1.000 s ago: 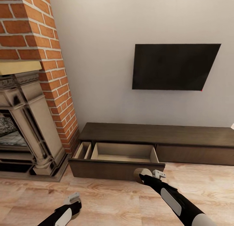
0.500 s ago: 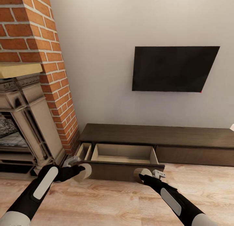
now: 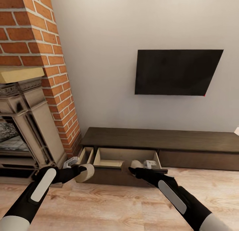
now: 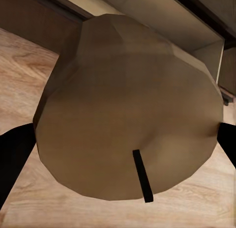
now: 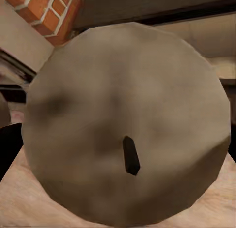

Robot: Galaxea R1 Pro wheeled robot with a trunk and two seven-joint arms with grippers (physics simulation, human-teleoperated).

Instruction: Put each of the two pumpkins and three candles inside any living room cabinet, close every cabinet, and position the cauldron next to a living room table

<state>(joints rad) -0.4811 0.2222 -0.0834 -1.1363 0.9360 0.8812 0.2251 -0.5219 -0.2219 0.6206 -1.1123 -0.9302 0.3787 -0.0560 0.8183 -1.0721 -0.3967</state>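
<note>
The long dark brown cabinet [image 3: 172, 137] stands against the wall with a wide drawer [image 3: 124, 157] pulled open, its pale inside bare; a narrow compartment [image 3: 85, 154] beside it is open too. My left gripper [image 3: 83, 171] is shut on a tan candle [image 3: 85, 173] just in front of the drawer's left corner; in the left wrist view that candle [image 4: 128, 115] shows its wick end. At the drawer's front rim, my right gripper [image 3: 137, 166] is shut on a second candle [image 3: 135, 164], which looms large in the right wrist view as a round candle [image 5: 128, 125]. The pumpkins and cauldron are out of view.
A brick chimney [image 3: 36, 41] and a stone fireplace [image 3: 30, 124] rise at the left, close to my left arm. A black TV [image 3: 177, 71] hangs on the wall above the cabinet. Wooden floor [image 3: 109, 207] lies below both arms.
My left arm has come up from the floor with its candle to the drawer's left corner. The right gripper has moved left and forward with its candle to the drawer's front rim.
</note>
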